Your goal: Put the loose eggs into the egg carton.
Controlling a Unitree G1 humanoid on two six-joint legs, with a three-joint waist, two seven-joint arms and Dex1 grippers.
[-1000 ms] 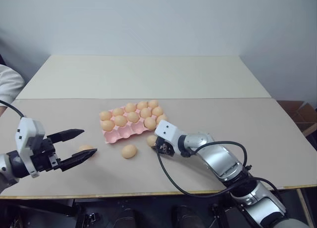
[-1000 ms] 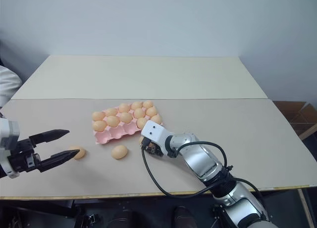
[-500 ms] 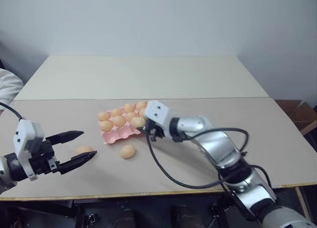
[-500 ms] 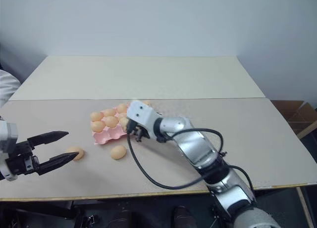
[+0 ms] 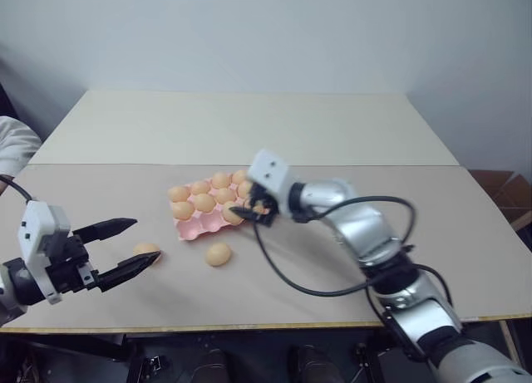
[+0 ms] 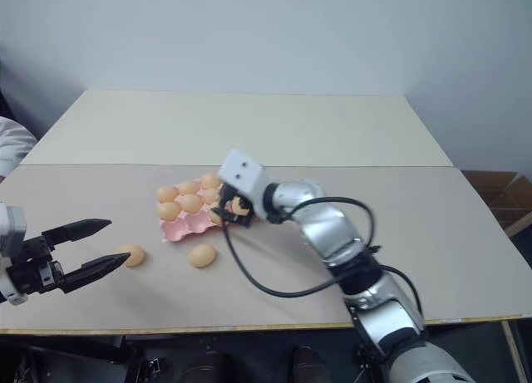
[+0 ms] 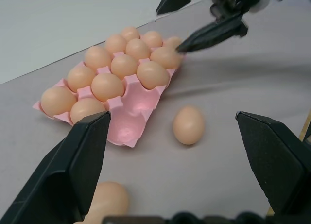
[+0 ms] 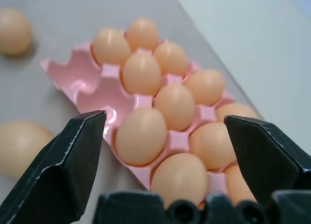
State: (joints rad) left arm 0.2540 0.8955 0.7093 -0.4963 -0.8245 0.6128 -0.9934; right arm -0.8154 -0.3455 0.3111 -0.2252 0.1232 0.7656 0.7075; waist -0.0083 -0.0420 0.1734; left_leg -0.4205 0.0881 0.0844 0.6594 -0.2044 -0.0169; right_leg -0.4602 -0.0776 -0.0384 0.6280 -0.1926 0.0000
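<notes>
Over the near edge of the egg carton [image 5: 218, 205] hangs the right gripper [image 5: 249, 210], fingers spread wide, holding nothing; an egg sits in the cup right below it in the right wrist view [image 8: 141, 135]. Carton is mid-table, mostly filled, two cups at the near left corner look bare [image 8: 85, 83]. Two loose eggs are on the table: one just in front of the carton [image 5: 218, 253], one further left [image 5: 146, 250], close by the left gripper [image 5: 126, 248]. Left gripper is wide open too, empty, hovering low.

Risks, as judgement:
- right fingers are low over the packed rows; a careless pull-back could clip a seated egg and pop it out, or drag the light carton.
- egg under the gripper may not be fully seated; can't tell from these views.
- left egg sits almost at the lower fingertip; a sloppy approach nudges it and it rolls toward the near table edge.
- smooth oval shell: an off-centre pinch could squirt it out.
- both arms heading for the middle egg could collide.
</notes>
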